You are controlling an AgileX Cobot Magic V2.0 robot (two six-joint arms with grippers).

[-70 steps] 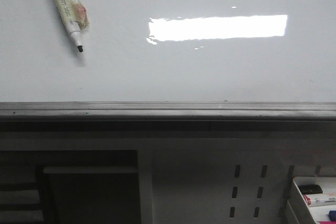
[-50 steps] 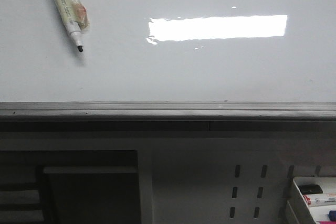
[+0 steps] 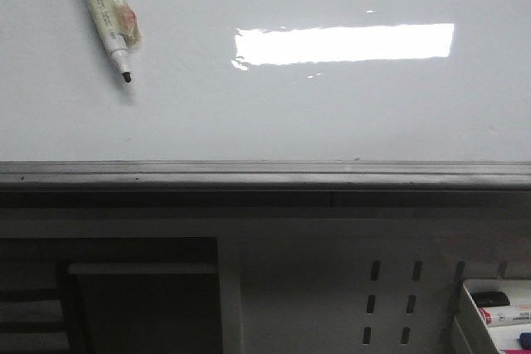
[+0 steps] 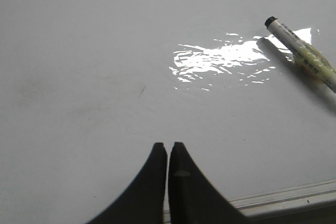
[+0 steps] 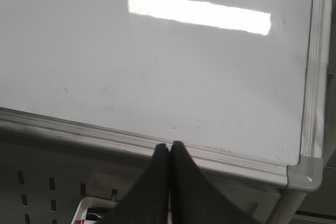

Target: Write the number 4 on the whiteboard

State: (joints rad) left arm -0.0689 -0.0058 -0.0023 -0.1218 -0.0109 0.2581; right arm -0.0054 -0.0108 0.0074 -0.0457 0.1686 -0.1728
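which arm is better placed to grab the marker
Left, probably. The marker lies on the whiteboard's left side and shows in the left wrist view, beyond the shut left pincer. The right pincer hovers at the board's right corner, with no marker in its view.

The whiteboard (image 3: 332, 113) is serving as the counter, lying flat with its grey edge strip (image 3: 265, 173) nearest the robot. A capless marker (image 3: 106, 12) is lying on it at about 10 o'clock, tip pointing toward 5 o'clock.
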